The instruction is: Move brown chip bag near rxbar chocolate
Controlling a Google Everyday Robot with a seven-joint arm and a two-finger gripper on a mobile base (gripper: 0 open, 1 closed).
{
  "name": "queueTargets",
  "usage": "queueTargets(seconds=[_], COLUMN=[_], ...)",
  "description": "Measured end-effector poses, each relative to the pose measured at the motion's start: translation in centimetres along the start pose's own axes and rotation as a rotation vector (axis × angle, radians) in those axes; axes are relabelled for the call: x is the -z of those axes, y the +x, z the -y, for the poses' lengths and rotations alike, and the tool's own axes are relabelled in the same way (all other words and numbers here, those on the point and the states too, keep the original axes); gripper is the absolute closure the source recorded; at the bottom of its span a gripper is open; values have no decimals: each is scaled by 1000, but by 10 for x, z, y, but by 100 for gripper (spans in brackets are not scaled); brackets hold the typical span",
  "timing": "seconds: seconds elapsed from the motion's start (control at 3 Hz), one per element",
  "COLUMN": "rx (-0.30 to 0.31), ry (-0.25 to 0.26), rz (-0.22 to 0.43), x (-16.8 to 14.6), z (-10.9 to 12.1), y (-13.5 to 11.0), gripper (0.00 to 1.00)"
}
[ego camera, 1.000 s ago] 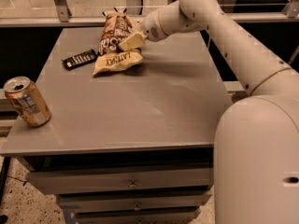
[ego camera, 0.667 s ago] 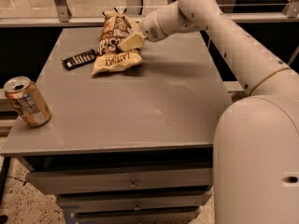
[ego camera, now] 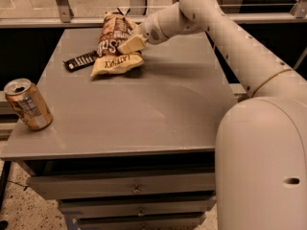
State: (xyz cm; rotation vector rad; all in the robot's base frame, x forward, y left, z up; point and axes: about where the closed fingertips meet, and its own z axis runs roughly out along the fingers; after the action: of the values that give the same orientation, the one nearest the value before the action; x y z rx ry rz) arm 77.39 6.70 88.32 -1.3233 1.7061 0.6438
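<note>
Brown chip bag (ego camera: 114, 56) lies crumpled on the far part of the desk (ego camera: 153, 114), its left edge just beside the rxbar chocolate (ego camera: 81, 61); the bag has shifted slightly left since a second ago. The tool (ego camera: 130, 44) rests against the bag's upper right side, in the same spot as before, and whether it is clamped on the bag cannot be told. The white arm (ego camera: 230, 37) reaches in from the right, and a copper-coloured drink can (ego camera: 28, 104) stands near the front left corner.
</note>
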Motion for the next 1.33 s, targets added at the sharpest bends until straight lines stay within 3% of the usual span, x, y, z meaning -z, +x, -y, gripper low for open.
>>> queueTargets(seconds=[0.33, 0.67, 1.0, 1.33], rx=[-1, -1, 0, 15], ry=[-41, -64, -65, -41], rz=[2, 6, 7, 25], x=[-14, -20, -20, 5], z=[-8, -12, -13, -6], y=[-2, -3, -3, -5], gripper=[15, 0, 0, 0])
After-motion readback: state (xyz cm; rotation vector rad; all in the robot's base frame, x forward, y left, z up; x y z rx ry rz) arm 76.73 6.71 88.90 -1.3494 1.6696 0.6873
